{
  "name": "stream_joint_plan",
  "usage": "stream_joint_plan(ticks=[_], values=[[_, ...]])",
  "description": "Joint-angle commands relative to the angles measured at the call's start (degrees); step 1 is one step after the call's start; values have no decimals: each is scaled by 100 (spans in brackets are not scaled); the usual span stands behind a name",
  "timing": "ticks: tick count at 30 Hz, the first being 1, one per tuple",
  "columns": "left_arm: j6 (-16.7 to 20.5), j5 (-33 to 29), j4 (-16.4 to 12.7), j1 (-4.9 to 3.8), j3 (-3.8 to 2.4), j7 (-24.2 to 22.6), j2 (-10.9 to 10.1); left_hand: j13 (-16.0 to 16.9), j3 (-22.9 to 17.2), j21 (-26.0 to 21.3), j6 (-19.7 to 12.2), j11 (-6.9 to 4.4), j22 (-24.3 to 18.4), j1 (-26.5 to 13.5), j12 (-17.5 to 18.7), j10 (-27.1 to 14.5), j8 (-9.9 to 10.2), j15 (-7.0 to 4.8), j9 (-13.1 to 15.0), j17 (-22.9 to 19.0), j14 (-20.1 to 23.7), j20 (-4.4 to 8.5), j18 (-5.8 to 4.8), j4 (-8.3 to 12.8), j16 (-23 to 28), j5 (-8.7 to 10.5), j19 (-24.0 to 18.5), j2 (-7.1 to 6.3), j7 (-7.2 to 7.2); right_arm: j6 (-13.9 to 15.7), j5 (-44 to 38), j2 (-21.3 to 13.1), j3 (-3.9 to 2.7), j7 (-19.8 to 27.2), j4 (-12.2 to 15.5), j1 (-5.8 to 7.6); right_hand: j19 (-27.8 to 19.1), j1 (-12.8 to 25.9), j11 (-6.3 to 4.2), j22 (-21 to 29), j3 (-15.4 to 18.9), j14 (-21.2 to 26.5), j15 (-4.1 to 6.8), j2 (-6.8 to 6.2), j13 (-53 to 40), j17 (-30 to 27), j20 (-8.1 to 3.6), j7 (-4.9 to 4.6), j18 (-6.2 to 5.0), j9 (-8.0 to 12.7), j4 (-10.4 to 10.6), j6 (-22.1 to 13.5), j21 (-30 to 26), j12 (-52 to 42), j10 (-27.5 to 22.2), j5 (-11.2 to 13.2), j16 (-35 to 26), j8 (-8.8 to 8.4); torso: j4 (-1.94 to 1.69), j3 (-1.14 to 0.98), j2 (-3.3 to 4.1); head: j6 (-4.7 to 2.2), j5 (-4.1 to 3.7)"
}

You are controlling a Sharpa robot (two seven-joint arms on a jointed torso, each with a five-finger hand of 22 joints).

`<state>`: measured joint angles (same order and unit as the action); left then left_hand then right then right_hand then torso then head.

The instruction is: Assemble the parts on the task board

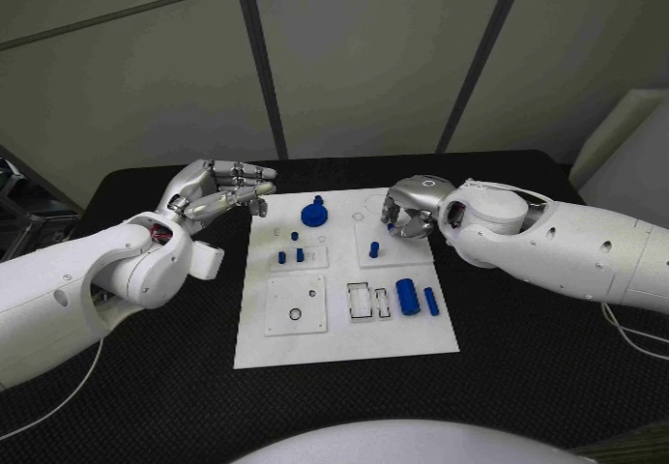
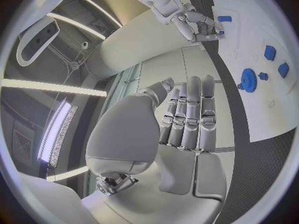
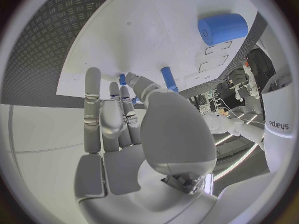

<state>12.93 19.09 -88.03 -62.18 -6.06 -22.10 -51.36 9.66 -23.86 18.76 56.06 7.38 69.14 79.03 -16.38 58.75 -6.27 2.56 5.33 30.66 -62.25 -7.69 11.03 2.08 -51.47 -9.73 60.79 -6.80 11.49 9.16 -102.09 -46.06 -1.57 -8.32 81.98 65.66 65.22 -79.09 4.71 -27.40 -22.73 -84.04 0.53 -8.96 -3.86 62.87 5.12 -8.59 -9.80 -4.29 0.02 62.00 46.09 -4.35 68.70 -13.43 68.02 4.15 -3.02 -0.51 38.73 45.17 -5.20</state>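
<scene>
Left hand point(image 1: 223, 189) hangs empty, fingers loosely spread, just off the board's point(image 1: 349, 338) far-left corner. Right hand point(image 1: 412, 205) hovers over the far-right; can't tell its grip. Arm reads "sharpa" point(image 3: 279, 126).

I see soft, even light from above; the task board point(image 1: 349, 343) looks bright. My wrist pictures bend round at the edges, with glowing ceiling strips.

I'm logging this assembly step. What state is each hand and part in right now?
left hand: empty, fingers apart, over the table's far left.
right hand: fingers curled down at the task board.
blue gear: lying on the board.
blue cylinder: lying on its side.
</scene>
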Motion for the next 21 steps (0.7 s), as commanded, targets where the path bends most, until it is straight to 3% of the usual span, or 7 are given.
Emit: stream_joint_plan(ticks=[1, 14, 21], values=[[-65, 78, 1, -5, -3, -17, 5, -9, 24, -19, -55, 6, -8, 80, 23, -53, 16, 16, -9, -9, 26, -35, -74, 14, 33, 25, -2, 0, 10, -160, 42, 30, 0, 34, -29, -3, -42, -47, -1, -16, -57, -230, -28, 26, -6, 18, -14, -6, -70, -8, 0, 33, 25, -36, 40, -23, 43, 24, 10, -4, -4, 17, 3], [-84, 84, 43, -5, -2, 49, 18, -14, 36, -16, -86, 19, -3, 144, 1, -90, 0, 24, -16, -23, 45, -39, -73, 61, 48, 25, -3, 3, 25, -236, 69, 80, 0, 26, -110, -14, -82, -108, -4, -80, -137, -211, -15, 67, -8, 27, -14, -19, -70, -20, -41, 92, 109, -48, 99, -46, 81, 40, 8, -3, 0, 43, 4], [-96, 84, 54, -5, -2, 71, 19, -14, 37, -15, -87, 20, -2, 153, -5, -92, -4, 24, -16, -27, 49, -39, -73, 67, 52, 25, -4, 7, 26, -153, -13, 87, 0, -49, -103, -16, -142, -408, -48, -246, -409, -217, 50, 214, -34, 152, -66, 11, -79, -63, -273, 270, 337, -108, 284, 116, 231, 104, 2, -1, -3, 58, -16]])
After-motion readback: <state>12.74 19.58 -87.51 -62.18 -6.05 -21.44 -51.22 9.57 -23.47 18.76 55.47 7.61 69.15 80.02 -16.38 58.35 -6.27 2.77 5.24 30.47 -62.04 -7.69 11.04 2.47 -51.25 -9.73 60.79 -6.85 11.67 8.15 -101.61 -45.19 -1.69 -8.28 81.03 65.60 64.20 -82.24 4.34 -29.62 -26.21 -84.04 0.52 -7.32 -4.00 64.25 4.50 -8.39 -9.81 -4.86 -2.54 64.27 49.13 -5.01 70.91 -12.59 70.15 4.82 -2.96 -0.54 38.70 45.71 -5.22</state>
